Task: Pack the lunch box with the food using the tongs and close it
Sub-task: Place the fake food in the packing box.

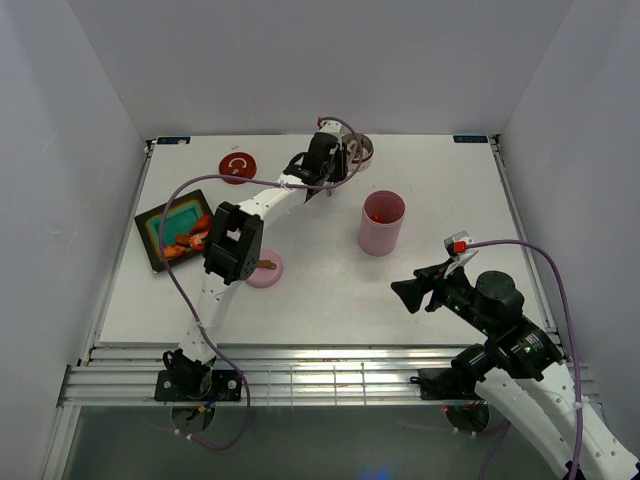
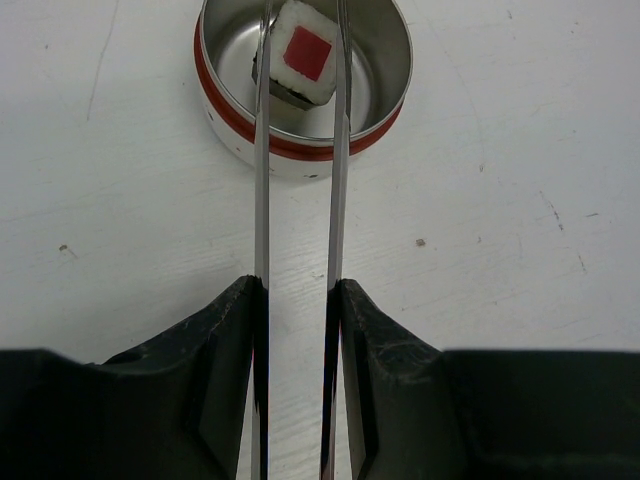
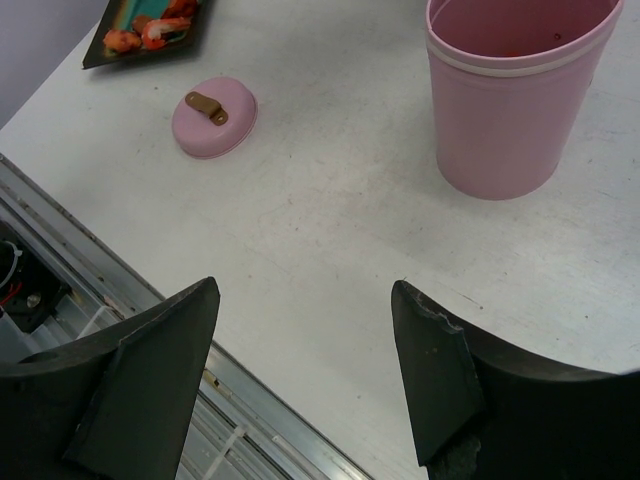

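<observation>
My left gripper [image 2: 297,285] is shut on the tongs [image 2: 262,170], reaching to the table's far middle [image 1: 325,165]. The two thin silvery arms run forward, and their tips pinch a white square food piece with a red centre [image 2: 303,62]. That piece sits tilted inside a round steel lunch box bowl with a red band [image 2: 240,140], seen in the top view [image 1: 360,150]. More orange and red food [image 1: 188,238] lies on the black tray with teal inside [image 1: 160,215]. My right gripper [image 3: 305,285] hangs open over bare table at the near right [image 1: 410,293].
A tall pink pot [image 1: 382,222] stands mid-table, with something red inside it. Its pink lid with a brown tab [image 3: 214,117] lies left of it. A red round lid [image 1: 237,166] rests at the far left. The metal rail [image 3: 120,300] marks the near table edge.
</observation>
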{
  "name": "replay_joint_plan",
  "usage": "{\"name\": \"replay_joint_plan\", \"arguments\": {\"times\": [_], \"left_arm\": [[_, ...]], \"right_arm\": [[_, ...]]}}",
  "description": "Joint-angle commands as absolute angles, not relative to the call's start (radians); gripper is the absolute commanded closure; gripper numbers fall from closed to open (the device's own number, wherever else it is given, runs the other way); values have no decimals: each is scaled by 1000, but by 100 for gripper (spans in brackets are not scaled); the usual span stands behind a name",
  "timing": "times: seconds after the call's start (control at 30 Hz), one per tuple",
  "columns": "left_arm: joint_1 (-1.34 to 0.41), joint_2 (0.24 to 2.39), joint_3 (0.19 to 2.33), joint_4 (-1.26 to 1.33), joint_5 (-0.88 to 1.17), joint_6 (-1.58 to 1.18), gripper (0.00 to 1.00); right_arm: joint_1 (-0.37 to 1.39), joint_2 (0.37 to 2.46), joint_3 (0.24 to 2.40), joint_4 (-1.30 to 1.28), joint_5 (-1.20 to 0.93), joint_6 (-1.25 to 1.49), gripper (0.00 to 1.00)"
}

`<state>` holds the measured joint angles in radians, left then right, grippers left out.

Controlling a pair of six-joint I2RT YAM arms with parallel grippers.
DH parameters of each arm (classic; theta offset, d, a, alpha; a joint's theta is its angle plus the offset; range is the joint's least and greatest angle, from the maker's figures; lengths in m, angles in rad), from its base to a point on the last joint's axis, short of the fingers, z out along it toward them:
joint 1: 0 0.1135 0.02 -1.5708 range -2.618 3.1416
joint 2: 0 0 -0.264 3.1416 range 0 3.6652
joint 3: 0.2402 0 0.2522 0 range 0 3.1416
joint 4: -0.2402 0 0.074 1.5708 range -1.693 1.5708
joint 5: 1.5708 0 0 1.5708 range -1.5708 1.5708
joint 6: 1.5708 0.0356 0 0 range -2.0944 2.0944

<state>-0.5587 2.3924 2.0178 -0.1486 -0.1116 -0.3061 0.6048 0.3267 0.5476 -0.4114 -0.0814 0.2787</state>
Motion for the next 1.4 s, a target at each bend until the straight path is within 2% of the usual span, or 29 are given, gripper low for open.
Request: {"name": "replay_joint_plan", "arguments": {"times": [0.0, 0.13, 0.23, 0.47, 0.8, 0.97, 1.1, 1.23, 1.37], "left_arm": [[-557, 2367, 2062, -92, -124, -290, 61], [-557, 2362, 2052, -94, -123, -288, 51], [-557, 2353, 2048, -94, -121, -287, 48], [-557, 2293, 2031, -89, -112, -293, 47], [-557, 2180, 2017, -78, -133, -278, 41], [-557, 2138, 2011, -112, -130, -270, 42], [-557, 2050, 1962, -165, -205, -285, 43], [-555, 1918, 1907, -325, -312, -284, 43], [-505, 1759, 1685, -419, -373, -327, 43]], "right_arm": [[612, 325, 566, -365, -81, 265, 24], [611, 340, 560, -356, -78, 259, 25], [612, 347, 557, -350, -77, 255, 25], [611, 344, 554, -345, -84, 255, 25], [612, 350, 555, -348, -98, 255, 24], [612, 353, 554, -350, -90, 255, 24], [612, 354, 552, -347, -97, 256, 24], [612, 350, 546, -341, -120, 258, 24], [612, 344, 546, -336, -143, 256, 24]]}}
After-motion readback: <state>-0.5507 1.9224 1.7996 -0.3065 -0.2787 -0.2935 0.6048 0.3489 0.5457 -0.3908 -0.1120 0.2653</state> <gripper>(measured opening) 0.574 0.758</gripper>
